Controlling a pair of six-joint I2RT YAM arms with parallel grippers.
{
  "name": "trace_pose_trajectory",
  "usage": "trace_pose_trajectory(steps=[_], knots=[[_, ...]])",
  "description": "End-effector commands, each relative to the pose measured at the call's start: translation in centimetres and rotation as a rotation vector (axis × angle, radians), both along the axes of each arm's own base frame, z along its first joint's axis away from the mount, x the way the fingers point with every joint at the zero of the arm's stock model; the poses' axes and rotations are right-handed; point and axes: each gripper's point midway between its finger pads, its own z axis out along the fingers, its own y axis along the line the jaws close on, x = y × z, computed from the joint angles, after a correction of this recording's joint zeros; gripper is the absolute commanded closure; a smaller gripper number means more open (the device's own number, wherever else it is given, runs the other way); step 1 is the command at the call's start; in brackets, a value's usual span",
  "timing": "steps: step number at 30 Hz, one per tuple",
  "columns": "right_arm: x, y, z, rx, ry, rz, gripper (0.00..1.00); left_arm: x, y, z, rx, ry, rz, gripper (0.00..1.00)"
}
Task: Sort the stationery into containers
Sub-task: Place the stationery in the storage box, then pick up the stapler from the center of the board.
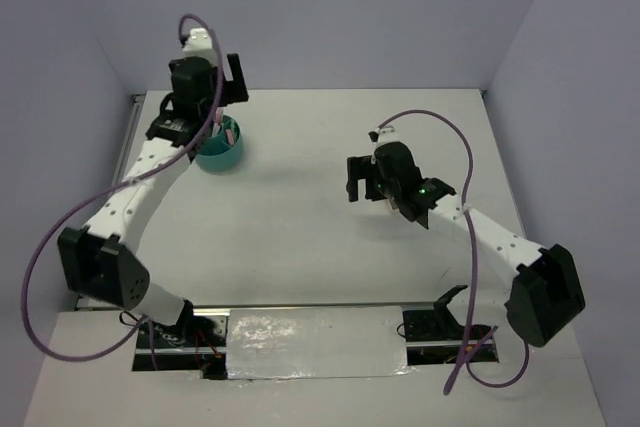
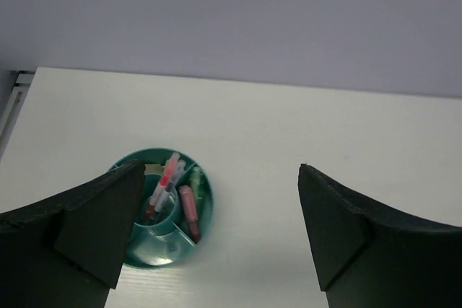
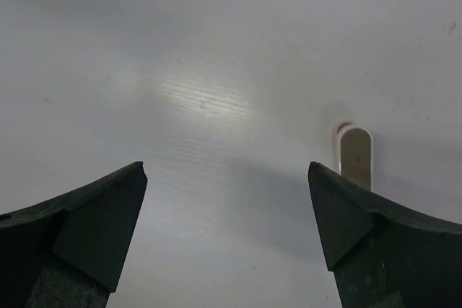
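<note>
Nearly done, seemingly: the teal organizer (image 2: 207, 194) at upper left holds pens (image 2: 165, 180) and a pink block (image 2: 189, 205); a beige piece (image 3: 355, 155) lies loose on the tabletop (image 3: 216, 70). Left gripper (image 2: 220, 178), right gripper (image 3: 226, 172): jaws spread.

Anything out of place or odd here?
A beige block lies alone on the table beside the open right claw, outside the teal organizer that holds the pens.

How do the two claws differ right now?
The left claw hangs beside the teal pen holder at the far left; the right claw hangs over the table right of centre. The left claw's camera sees pens in the holder; the right claw's sees only one small beige piece. Both are open and hold nothing.
</note>
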Motion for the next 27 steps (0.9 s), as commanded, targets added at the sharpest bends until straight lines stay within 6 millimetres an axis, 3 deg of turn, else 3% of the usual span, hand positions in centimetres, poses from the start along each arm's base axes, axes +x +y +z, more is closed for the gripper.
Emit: trace_pose_trajectory(steps=[1,2,4,7,10,16,21,22,27], knots=[[-0.1,-3.4,-3.5,-0.074,0.187,-0.126,0.0,-6.5,-0.4,3.9,-0.217,0.065,-0.011,0.01],[-0.1,-3.9,-4.8,-0.09,0.227,-0.154,0.0,-8.6,-0.7,3.6,-0.239,0.083,-0.05,0.01],[0.2,-5.3,-6.1,-0.112,0.251,-0.195,0.0,-11.0,-1.6,2.9,-0.275,0.102,-0.115,0.01],[0.7,-6.1,-6.9,-0.133,0.264,-0.202,0.0,-15.7,-2.0,1.4,-0.288,0.116,-0.208,0.01],[1.4,-6.8,-7.2,-0.153,0.251,-0.195,0.0,-18.1,-1.7,0.0,-0.26,0.135,-0.24,0.01],[2.2,-7.7,-9.4,-0.114,0.323,-0.162,0.03,-20.8,-2.6,-3.5,-0.235,0.218,-0.341,0.01],[2.3,-7.8,-11.4,-0.135,0.372,-0.143,0.11,-21.4,-3.0,-5.4,-0.235,0.246,-0.369,0.01],[2.5,-8.1,-11.7,-0.156,0.371,-0.148,0.23,-21.5,-3.2,-5.5,-0.24,0.25,-0.38,0.01],[2.8,-8.7,-12.8,-0.2,0.388,-0.171,0.63,-21.4,-4.2,-6.4,-0.262,0.277,-0.423,0.01]])
